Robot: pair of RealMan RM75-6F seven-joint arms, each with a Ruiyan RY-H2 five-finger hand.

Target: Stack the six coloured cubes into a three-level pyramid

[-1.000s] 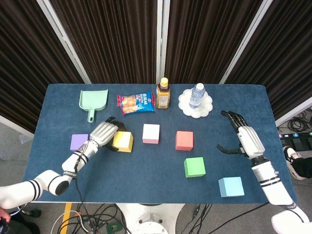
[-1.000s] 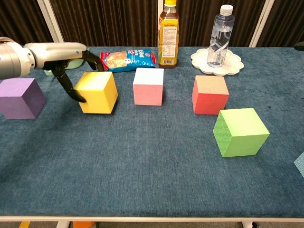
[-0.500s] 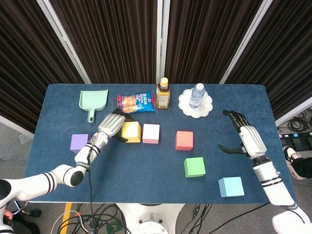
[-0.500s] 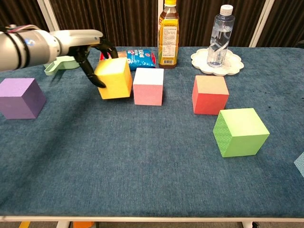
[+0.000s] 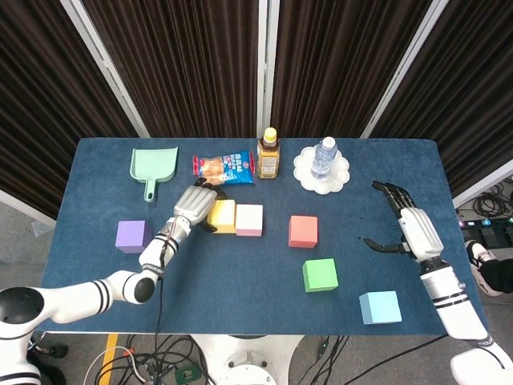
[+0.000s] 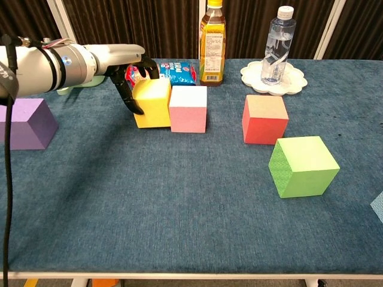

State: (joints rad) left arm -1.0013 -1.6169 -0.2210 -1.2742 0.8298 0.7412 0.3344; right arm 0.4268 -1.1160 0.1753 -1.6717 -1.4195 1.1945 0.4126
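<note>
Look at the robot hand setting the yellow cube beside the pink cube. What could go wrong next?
1. The left hand grips the yellow foam cube, which touches the pink foam cube; letting go carelessly might nudge both.
2. The crisp packet lies just behind; withdrawing fingers may snag it.
</note>
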